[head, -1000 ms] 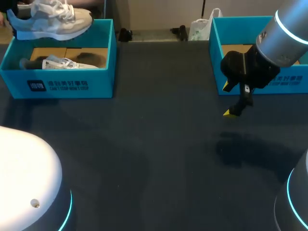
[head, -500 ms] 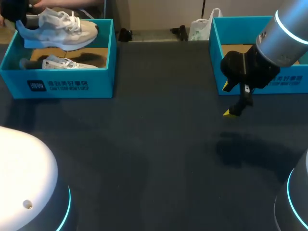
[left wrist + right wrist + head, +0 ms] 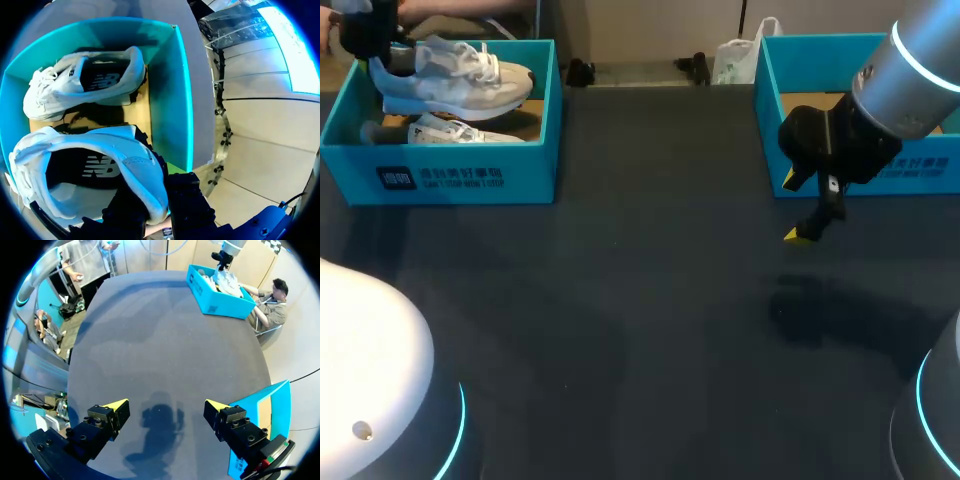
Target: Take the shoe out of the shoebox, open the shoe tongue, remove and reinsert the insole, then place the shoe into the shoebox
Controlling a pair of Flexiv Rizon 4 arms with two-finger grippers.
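Observation:
The blue shoebox (image 3: 470, 175) stands at the table's far left. One white sneaker (image 3: 465, 132) lies on its cardboard floor. A second white sneaker (image 3: 455, 78) hangs just above it, level with the box rim, toe towards the table's middle. My left gripper (image 3: 380, 50) is shut on its heel. In the left wrist view the held sneaker (image 3: 90, 165) has its heel collar pinched by my left gripper (image 3: 157, 210), with the other sneaker (image 3: 85, 80) beyond it inside the box wall (image 3: 180, 100). My right gripper (image 3: 810, 232) hangs open over bare table, its yellow tips (image 3: 117, 407) far apart.
A second blue box (image 3: 880, 170) stands at the far right, just behind my right gripper, and shows beside it in the right wrist view as a blue wall (image 3: 262, 407). Dark tabletop (image 3: 640, 320) lies between the two boxes.
My left gripper has lowered the held sneaker from above the box down to its rim and a little to the right. The right arm has kept still.

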